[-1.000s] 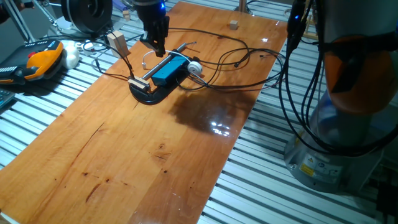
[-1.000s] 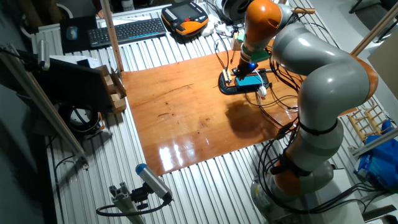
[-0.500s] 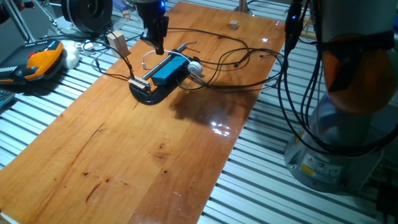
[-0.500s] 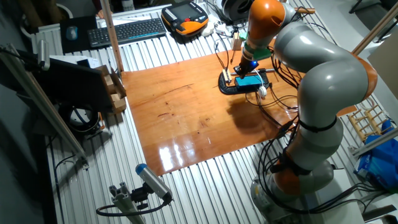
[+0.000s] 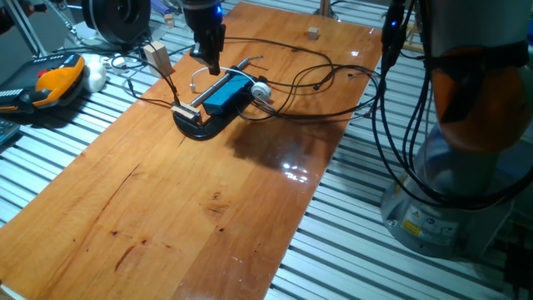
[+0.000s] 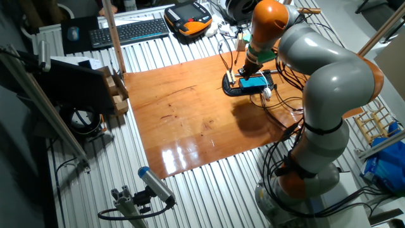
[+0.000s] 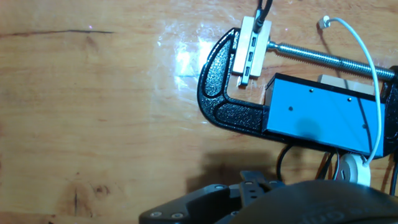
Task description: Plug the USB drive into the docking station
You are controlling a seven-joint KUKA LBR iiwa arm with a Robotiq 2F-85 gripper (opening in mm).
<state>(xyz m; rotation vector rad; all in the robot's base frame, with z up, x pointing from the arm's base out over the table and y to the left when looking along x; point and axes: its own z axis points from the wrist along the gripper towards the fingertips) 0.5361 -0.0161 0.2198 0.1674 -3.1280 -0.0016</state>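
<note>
The docking station (image 5: pixel 226 94) is a pale strip with dark slots sitting in a black curved clamp (image 5: pixel 204 127) at the far left of the wooden table. It also shows in the other fixed view (image 6: pixel 254 82) and the hand view (image 7: pixel 323 112). A flat bright-blue box lies in the clamp. My gripper (image 5: pixel 210 65) hangs well above the box, apart from it, its dark fingers close together. No USB drive shows in any view. In the hand view the hand's dark body (image 7: pixel 261 202) shows.
Thin black cables (image 5: pixel 316 83) loop over the table right of the box, beside a round white piece (image 5: pixel 261 90). A tan block (image 5: pixel 156 56) stands left of the clamp. An orange-and-black device (image 5: pixel 50 79) lies off the table, left. The robot base (image 5: pixel 466 125) stands right.
The gripper has hardly moved. The box, clamp and cables have not moved.
</note>
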